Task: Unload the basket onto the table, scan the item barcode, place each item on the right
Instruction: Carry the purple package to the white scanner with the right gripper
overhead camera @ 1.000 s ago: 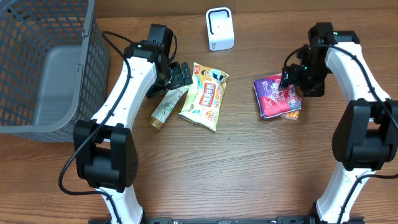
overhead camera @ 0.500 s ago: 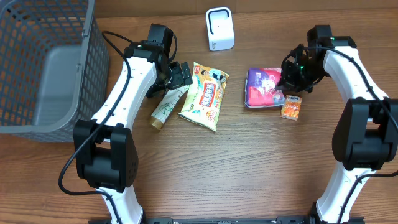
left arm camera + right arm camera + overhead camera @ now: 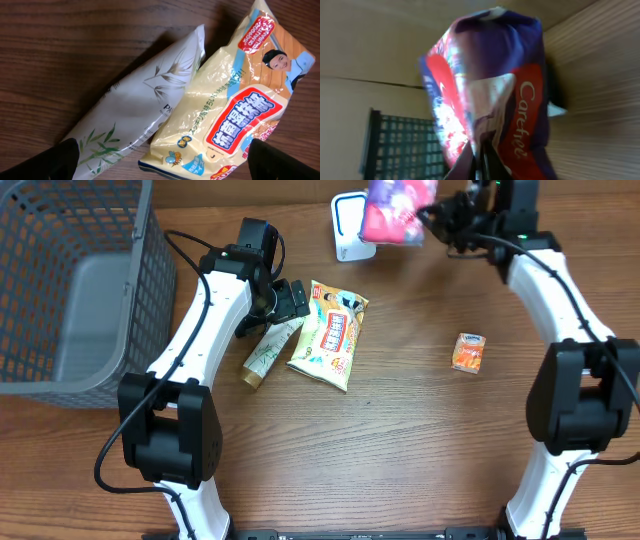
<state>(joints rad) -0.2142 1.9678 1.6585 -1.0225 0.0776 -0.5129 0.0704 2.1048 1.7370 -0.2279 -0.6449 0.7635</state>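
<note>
Right gripper (image 3: 434, 218): clamping one purple-and-pink package (image 3: 398, 206).
Package location: hanging above the table's (image 3: 400, 440) far edge, overlapping one white scanner (image 3: 346, 238).
Left gripper (image 3: 295, 298): standing wide open, gripping nothing.
Lying loose: one tube (image 3: 268, 352), one yellow packet (image 3: 330, 332), one orange packet (image 3: 468, 352).
Basket (image 3: 150, 290): one, sitting at the far-left corner.
</note>
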